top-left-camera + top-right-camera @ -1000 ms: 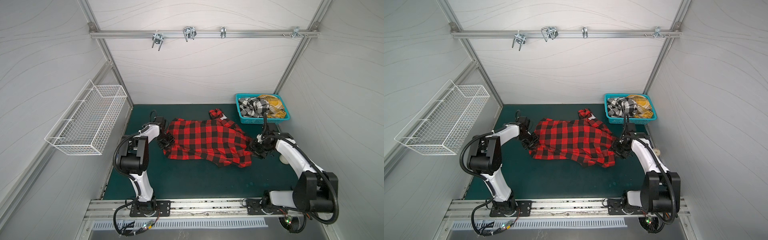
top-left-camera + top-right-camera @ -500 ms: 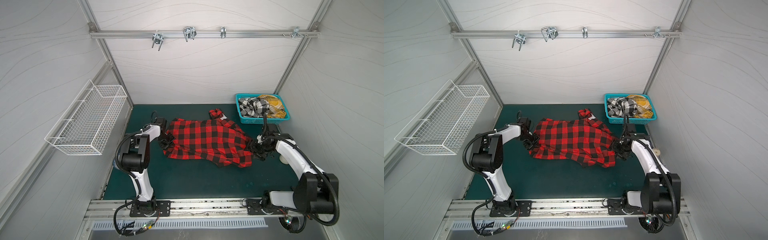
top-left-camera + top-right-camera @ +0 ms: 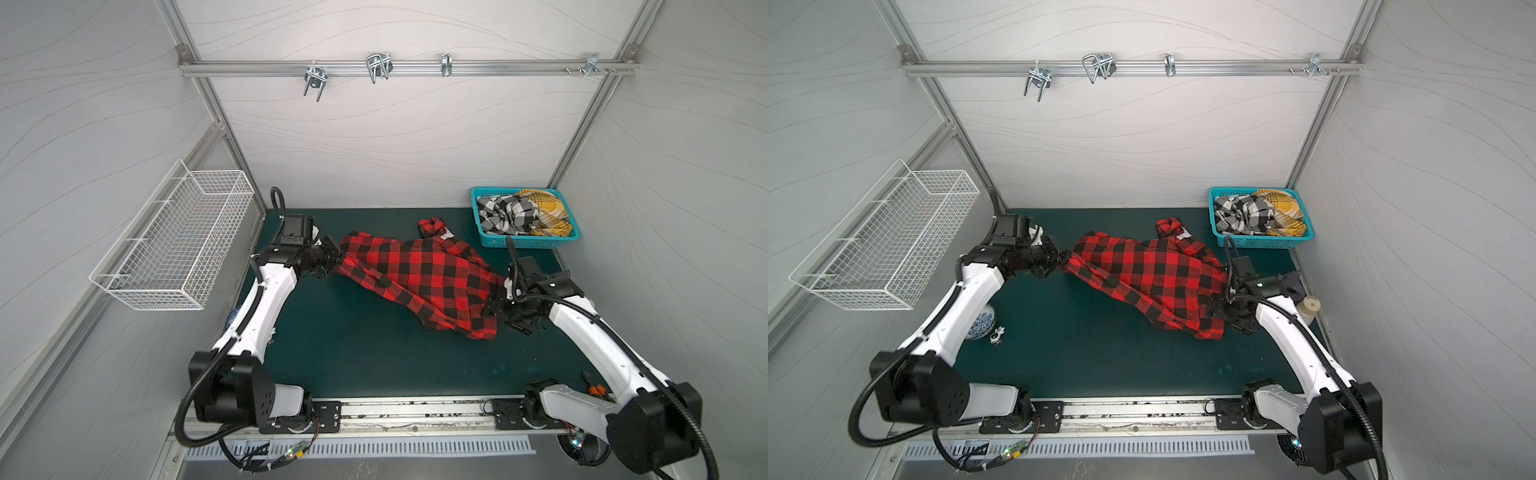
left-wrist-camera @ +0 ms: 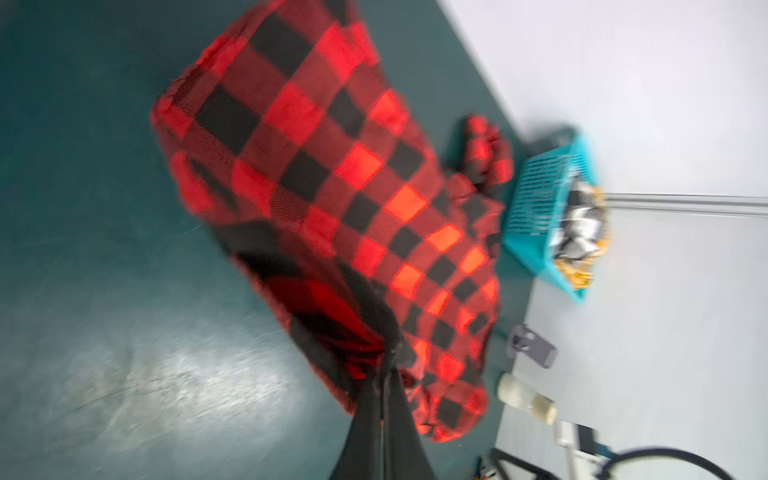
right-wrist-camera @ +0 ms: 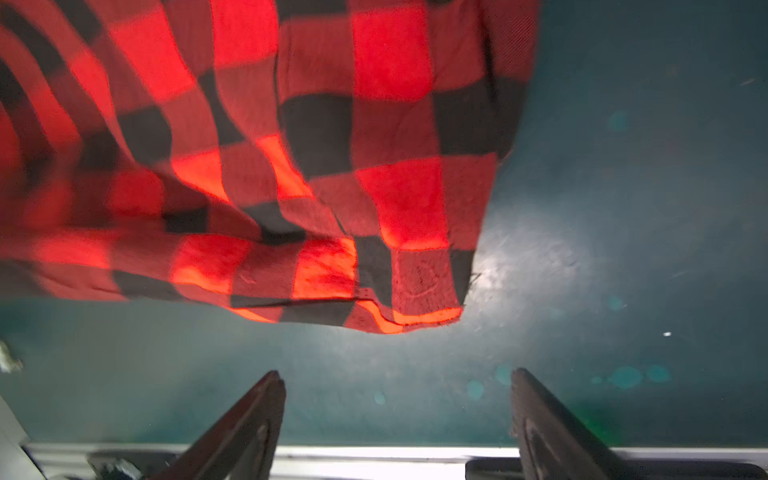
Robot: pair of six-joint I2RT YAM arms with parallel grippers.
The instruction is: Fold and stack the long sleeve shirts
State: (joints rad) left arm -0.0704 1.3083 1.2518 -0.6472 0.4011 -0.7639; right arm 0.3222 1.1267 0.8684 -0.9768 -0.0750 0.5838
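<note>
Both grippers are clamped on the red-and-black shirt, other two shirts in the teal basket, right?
Only the left gripper is shut on the red-and-black shirt. The right wrist view shows the right gripper open, no cloth between its jaws. The black-and-white check shirt and mustard plaid shirt are in the teal basket.

The red-and-black shirt [image 3: 415,270] carries a large buffalo check: bright red squares alternate with black and darker red ones. The tabletop [image 3: 353,353] is dark teal-green with pale glossy patches. The plastic basket [image 3: 490,240] is turquoise. The black-and-white shirt [image 3: 507,212] shows a bold check, and the mustard-yellow shirt [image 3: 544,205] a plaid crossed by dark lines. The wire basket [image 3: 174,249] is white. The left arm [image 3: 266,299] and right arm [image 3: 590,336] are white with black joints. The walls [image 3: 395,145] are pale grey with faint wavy lines.
</note>
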